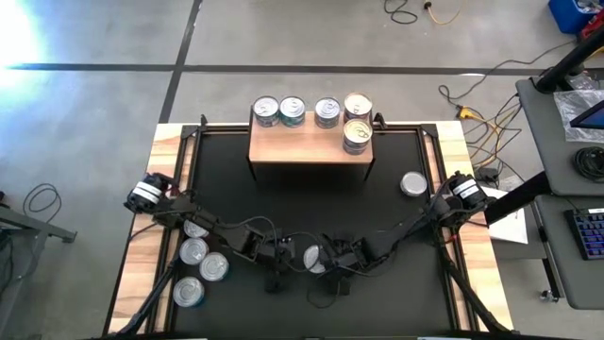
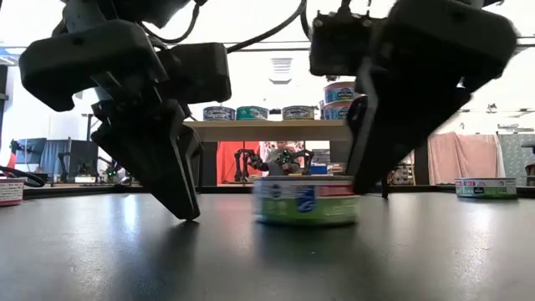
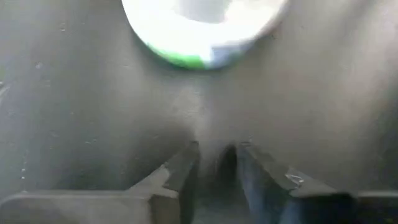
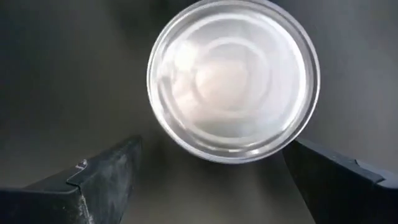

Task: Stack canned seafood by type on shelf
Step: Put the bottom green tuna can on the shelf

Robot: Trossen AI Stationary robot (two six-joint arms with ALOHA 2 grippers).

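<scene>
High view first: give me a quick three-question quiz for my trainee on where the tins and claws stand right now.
1. True or false: the right claw is shut on the centre tin.
2. How many tins lie clustered beside the left arm? A two, B four, C seven.
3. Where does the lone tin on the right arm's side stand?

Key: 1 false; the claw is open and the tin stands on the mat. 2 B. 3 On the mat, off the shelf's right end.

Black mat; cables on floor; keyboard.
</scene>
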